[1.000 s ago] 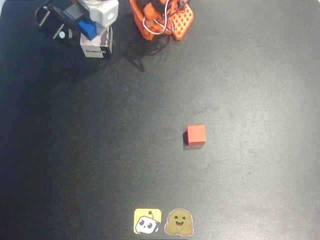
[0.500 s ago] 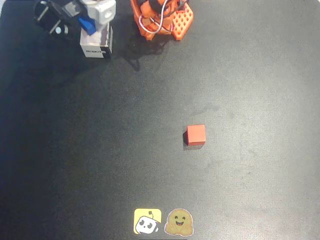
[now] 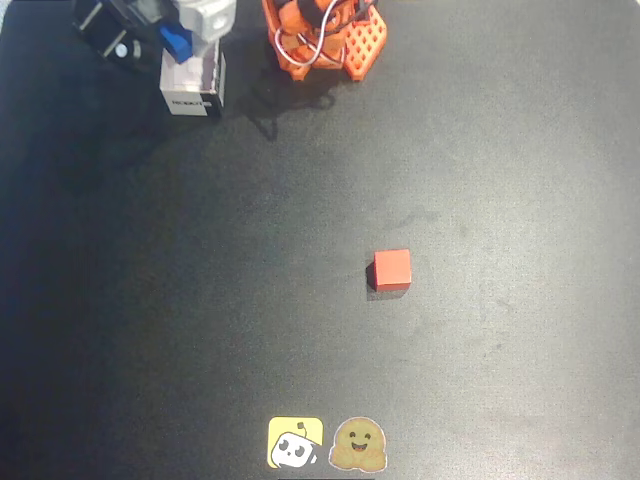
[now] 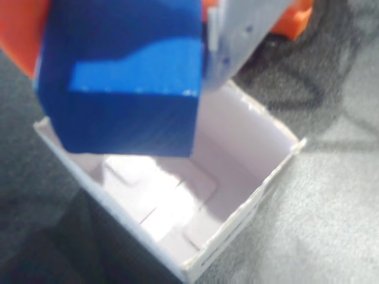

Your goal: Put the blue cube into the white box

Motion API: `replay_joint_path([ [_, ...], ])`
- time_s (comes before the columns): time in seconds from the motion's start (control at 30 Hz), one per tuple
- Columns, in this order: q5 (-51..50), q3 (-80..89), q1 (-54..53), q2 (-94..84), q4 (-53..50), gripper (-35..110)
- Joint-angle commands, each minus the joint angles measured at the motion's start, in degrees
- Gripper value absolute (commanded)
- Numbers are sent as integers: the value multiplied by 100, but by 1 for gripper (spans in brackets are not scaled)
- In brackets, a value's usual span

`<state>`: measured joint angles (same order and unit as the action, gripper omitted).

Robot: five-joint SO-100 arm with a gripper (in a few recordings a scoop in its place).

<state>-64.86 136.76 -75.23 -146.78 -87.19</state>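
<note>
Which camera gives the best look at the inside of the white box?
The wrist view: the white box lies open below, its floor and walls showing, with the blue cube held over it by the hand. In the overhead view the box is small at the top edge, its opening partly covered.

The claw (image 3: 172,40) holds the blue cube (image 3: 177,43) over the white box (image 3: 193,88).

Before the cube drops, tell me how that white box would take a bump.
The white box probably slides or tips easily: its walls look thin and it is empty inside. Its rim likely dents under pressure, being cardboard-like. The blue cube, held in the gripper above its opening, could nudge it on landing.
</note>
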Motion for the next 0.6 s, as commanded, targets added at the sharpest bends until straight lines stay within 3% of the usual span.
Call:
replay_joint_path([
  [0.0, 18, 44, 35, -237, 167, 9],
  [0.57, 325, -237, 220, -193, 264, 18],
])
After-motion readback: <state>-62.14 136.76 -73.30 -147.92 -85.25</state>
